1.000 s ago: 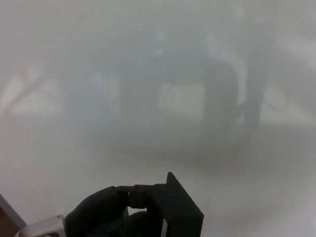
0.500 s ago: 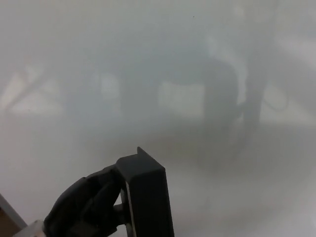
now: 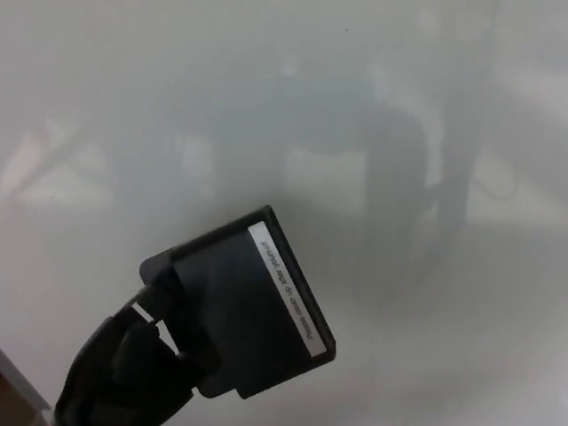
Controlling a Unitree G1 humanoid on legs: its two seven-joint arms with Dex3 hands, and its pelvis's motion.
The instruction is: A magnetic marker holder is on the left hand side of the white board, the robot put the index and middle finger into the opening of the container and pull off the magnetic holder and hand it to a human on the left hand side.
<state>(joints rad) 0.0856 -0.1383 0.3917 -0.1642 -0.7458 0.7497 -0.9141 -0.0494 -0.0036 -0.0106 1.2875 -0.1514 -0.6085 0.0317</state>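
Left hand [image 3: 124,368], entering from the lower left corner, is clamped on the black marker holder [image 3: 244,306], its dark fingers [image 3: 164,302] hooked over the holder's left end, where the opening presumably lies. Holder is carried clear in front of the whiteboard [image 3: 284,106], in the lower left-centre of the head view; whether any edge touches the board cannot be told. Hooking the fingers into the opening gives a grip that the magnet's pull cannot slip, which is judged to be the reason for this hold. One broad flat face of the holder is turned toward the camera. A narrow white label strip [image 3: 284,288] with small print reading "Please clean up after yourself" runs along the holder's right edge, from upper left to lower right. That edge marks the long axis, tilted diagonally; the far corner points to the lower right, away from the hand. Only faint grey reflections show on the whiteboard. Neither the right hand nor a person appears.
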